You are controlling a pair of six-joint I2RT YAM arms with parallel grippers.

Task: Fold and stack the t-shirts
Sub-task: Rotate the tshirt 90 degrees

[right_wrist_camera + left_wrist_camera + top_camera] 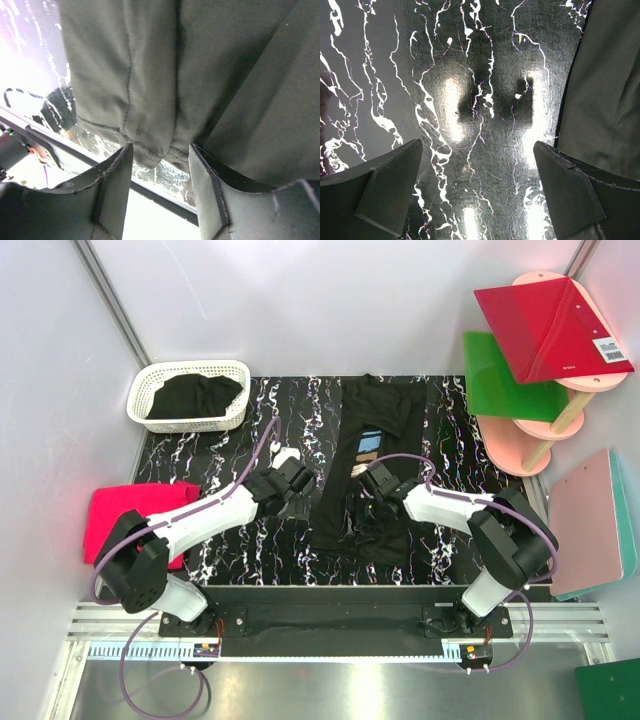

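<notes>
The long black t-shirt (345, 455) lies flat in the middle of the black table (200, 460) with white streaks. It is folded into a thin strip that runs from the far side toward the arms. A small patch of blue and tan print (370, 443) shows near its middle.

The right gripper (372, 498) sits over the near half of this shirt. In the right wrist view its two fingers (115, 180) stand part way apart. The stitched hem of the shirt hangs just at the gap. The hem may touch one finger, but I cannot tell for sure. A bit of the table shows between the fingers, so they are not pressed on the cloth.

The left gripper (297, 480) is over bare table, just beside the left edge of the shirt. Its fingers (390, 185) are spread wide and hold nothing.

Another black t-shirt (195, 395) lies bunched in the white basket (190, 425) at the far left corner. A folded hot-pink t-shirt (125, 510) lies at the left edge, by the left arm.
</notes>
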